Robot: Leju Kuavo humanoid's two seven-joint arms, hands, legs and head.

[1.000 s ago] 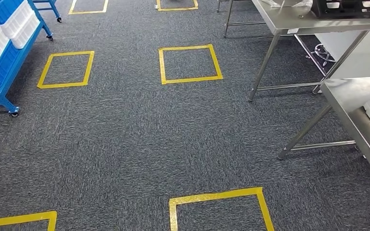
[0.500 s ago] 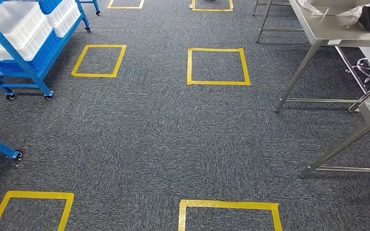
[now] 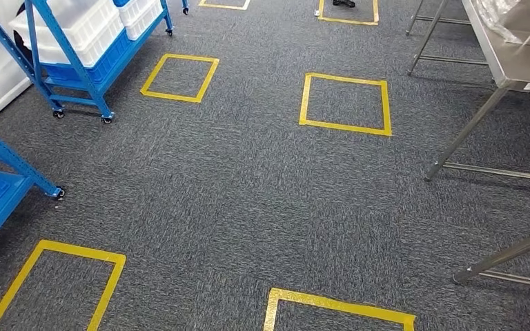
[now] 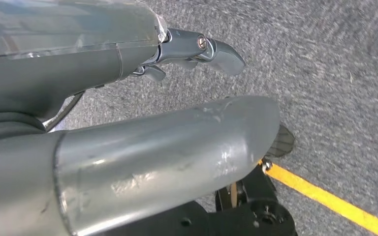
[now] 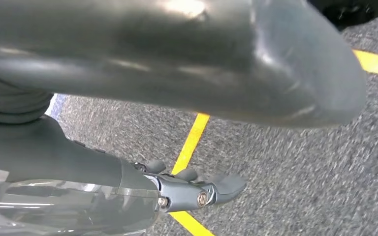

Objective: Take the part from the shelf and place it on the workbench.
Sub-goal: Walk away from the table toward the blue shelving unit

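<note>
view swings left since 1 s ago: camera turning, not things | shelf now upper left, desk upper right | left robot hand, right robot hand hang empty, fingers apart | part unseen, fetch pending

This looks like a workshop. Blue shelves on wheels hold white bins, and a shiny metal bench stands nearby. Yellow tape squares mark the grey carpet.

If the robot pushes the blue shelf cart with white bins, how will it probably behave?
The blue shelf cart would probably roll easily, since small casters show under its legs. The stacked white bins sit low, but a hard push might rock it. Carpet may slow the rolling.
</note>
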